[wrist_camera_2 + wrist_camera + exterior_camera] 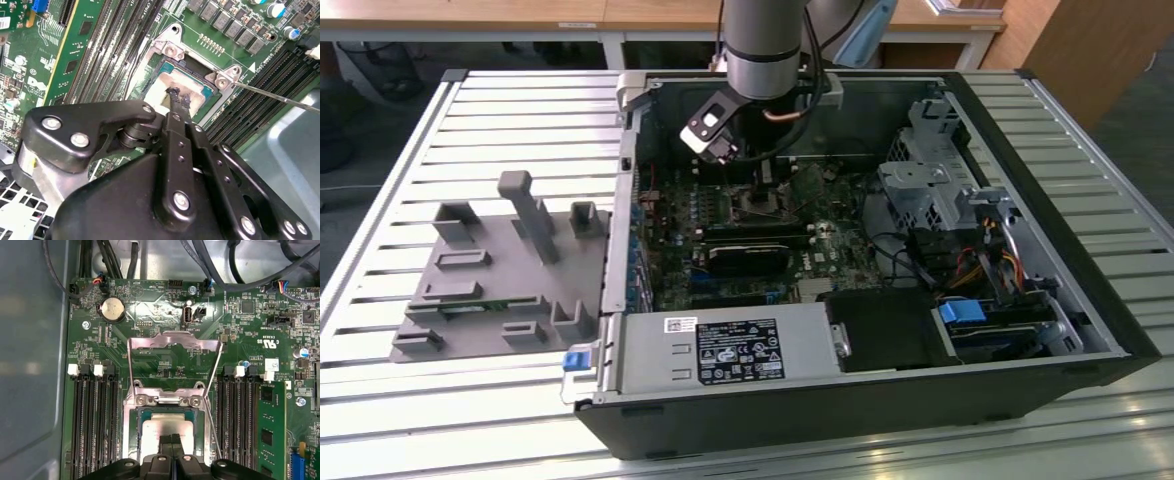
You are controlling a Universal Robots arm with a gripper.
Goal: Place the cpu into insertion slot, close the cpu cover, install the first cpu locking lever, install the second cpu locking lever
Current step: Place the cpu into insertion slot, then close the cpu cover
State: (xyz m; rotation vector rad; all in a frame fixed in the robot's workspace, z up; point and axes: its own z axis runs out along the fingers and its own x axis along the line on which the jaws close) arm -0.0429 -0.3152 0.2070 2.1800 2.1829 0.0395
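Starting at the exterior view's left, one grey fixture tray [480,290] lies beside one open computer case [854,425]. In the first wrist view, one cpu [155,434] lies in the one insertion slot [131,435]. The gripper [172,440] has its fingers pressed together, tips resting on the chip and pinching nothing. One cpu cover [150,342] stands raised, with one lever rod [216,390] beside it. I judge the seating step nearly done. Leaving the chip calls for a straight, gentle lift, lest it shift.
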